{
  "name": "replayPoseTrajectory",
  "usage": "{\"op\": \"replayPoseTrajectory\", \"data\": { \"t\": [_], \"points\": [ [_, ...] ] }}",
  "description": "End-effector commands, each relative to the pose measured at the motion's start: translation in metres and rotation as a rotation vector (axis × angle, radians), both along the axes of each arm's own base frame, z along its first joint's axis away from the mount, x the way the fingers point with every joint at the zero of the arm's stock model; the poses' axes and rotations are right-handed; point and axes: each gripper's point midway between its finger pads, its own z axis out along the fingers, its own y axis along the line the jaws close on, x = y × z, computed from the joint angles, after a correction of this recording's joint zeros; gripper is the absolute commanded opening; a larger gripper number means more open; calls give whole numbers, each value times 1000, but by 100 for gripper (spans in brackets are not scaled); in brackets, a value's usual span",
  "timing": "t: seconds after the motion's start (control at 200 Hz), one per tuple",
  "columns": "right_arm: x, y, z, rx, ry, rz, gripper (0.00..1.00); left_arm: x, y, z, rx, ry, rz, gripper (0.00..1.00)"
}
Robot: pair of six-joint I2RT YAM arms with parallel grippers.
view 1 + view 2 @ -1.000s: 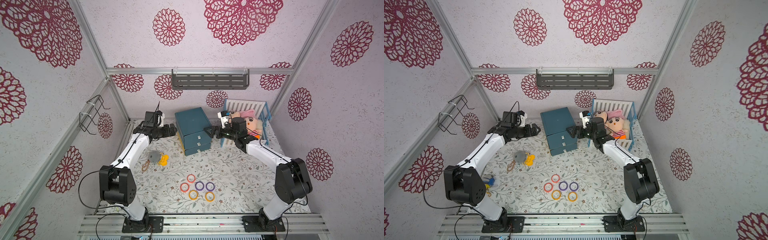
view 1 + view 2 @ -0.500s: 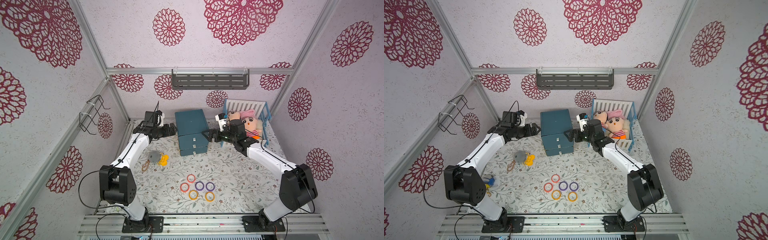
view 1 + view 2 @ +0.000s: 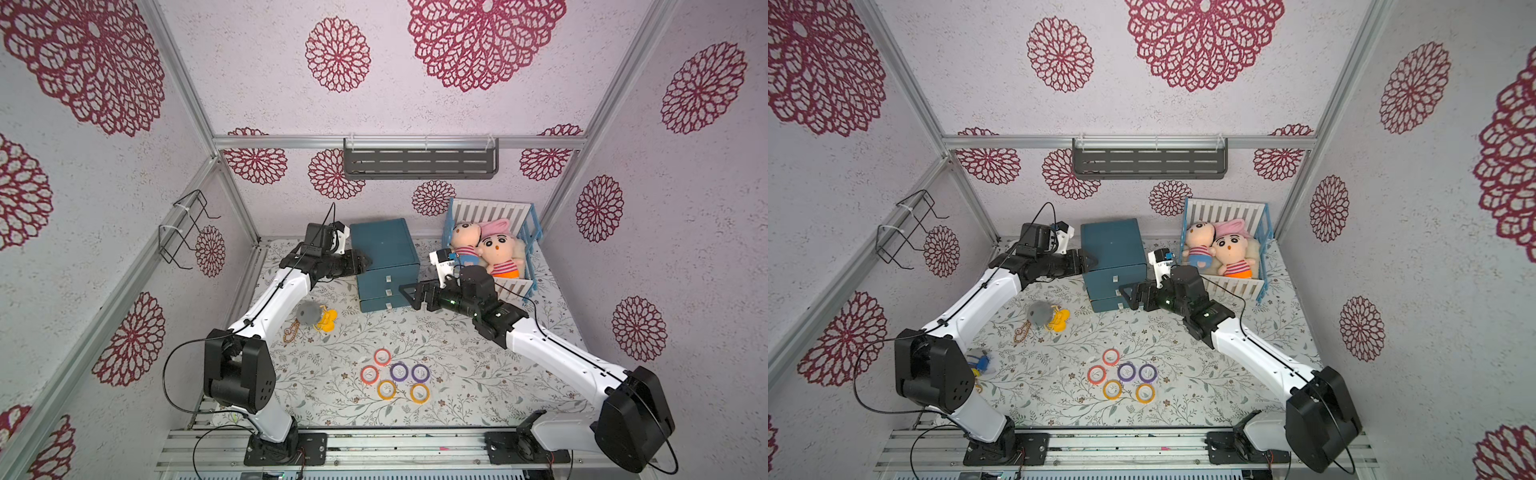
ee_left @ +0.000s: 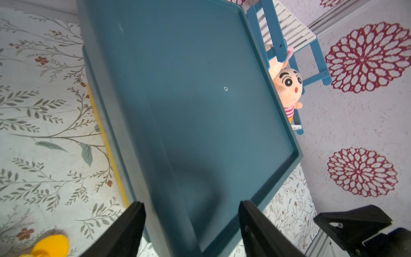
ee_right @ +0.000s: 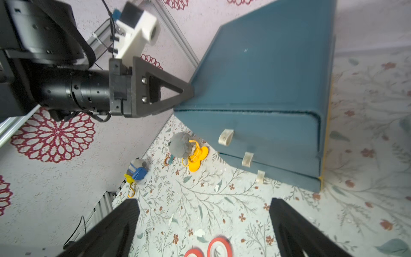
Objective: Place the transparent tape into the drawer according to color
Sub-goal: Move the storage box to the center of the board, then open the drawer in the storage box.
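- Transparent tape (image 3: 399, 371): six rings lying flat on the floral mat (image 3: 457, 365), front centre, in a tight cluster. Red-orange pair at left, purple pair at right, yellow pair nearest the rail. Well apart from both pincers.
- Grey and yellow plush keychain (image 3: 316, 318) on the mat, left of the unit's front.
- Left gripper (image 3: 368, 262): at the top left edge of the blue drawer unit (image 3: 382, 249). Jaws partly open and astride that rim in the wrist view (image 4: 190, 203), clamping nothing.
- Three drawer fronts (image 5: 266, 142) with pale handles.
- Right gripper (image 3: 409, 296): just beside the drawer fronts, jaws spread wide, empty.
- Crib (image 3: 490, 212) with two dolls, back right.
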Motion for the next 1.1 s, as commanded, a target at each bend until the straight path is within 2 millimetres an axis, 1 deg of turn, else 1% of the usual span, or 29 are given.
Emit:
{"op": "replayPoseTrajectory", "data": {
  "t": [0.0,0.09,0.195,0.26,0.39,0.455,0.56,0.676,0.801,0.931,1.091],
  "points": [
    [4,9,28,101,-52,-5,99,3,-8,-5,-30,7,-11,64],
    [7,14,22,117,-41,-3,99,1,-12,-6,-40,11,-14,59],
    [11,19,18,150,-28,-4,98,-2,-21,-5,-58,14,-32,57],
    [15,22,15,172,-14,-9,95,-4,-25,-5,-59,15,-40,55],
    [21,27,8,215,23,-22,82,-7,-30,-6,-59,23,-47,54],
    [23,28,6,237,39,-33,76,-9,-30,-7,-58,26,-48,54],
    [27,27,-1,253,75,-58,73,-10,-29,-9,-51,27,-43,54],
    [31,26,-9,290,122,-91,67,-9,-27,-8,-46,21,-39,58],
    [34,26,-14,361,168,-119,58,-9,-27,-8,-40,18,-38,59],
    [39,26,-15,429,198,-146,54,-9,-26,-9,-36,16,-36,59],
    [47,23,-18,469,224,-193,50,-9,-25,-6,-34,7,-37,60]
  ]
}}
